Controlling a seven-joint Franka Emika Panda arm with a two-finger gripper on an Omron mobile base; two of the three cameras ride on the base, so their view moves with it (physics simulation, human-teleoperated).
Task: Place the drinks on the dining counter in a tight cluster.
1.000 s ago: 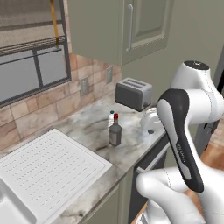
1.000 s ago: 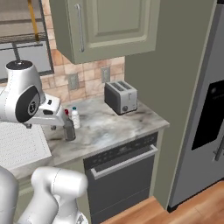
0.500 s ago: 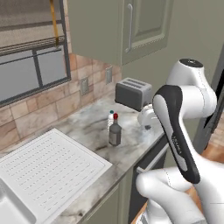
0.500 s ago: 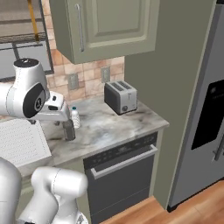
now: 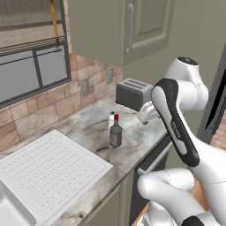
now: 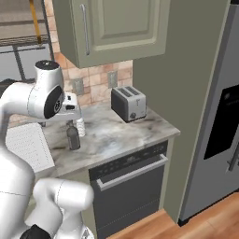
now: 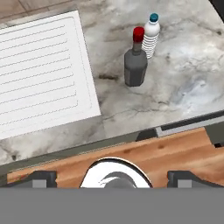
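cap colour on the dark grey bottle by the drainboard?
Red. The dark grey bottle has a red cap, clearest in the hand view.

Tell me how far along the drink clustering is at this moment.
Nothing looks done yet. The dark grey bottle with red cap and the small white bottle with blue cap stand close together on the marble worktop near the toaster, not on a dining counter. The gripper is open and empty above the worktop's front edge. Picking up and carrying each bottle remains.

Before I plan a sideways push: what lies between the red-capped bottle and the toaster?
The white blue-capped bottle, then bare marble worktop, between red-capped bottle and toaster, in the right base view.
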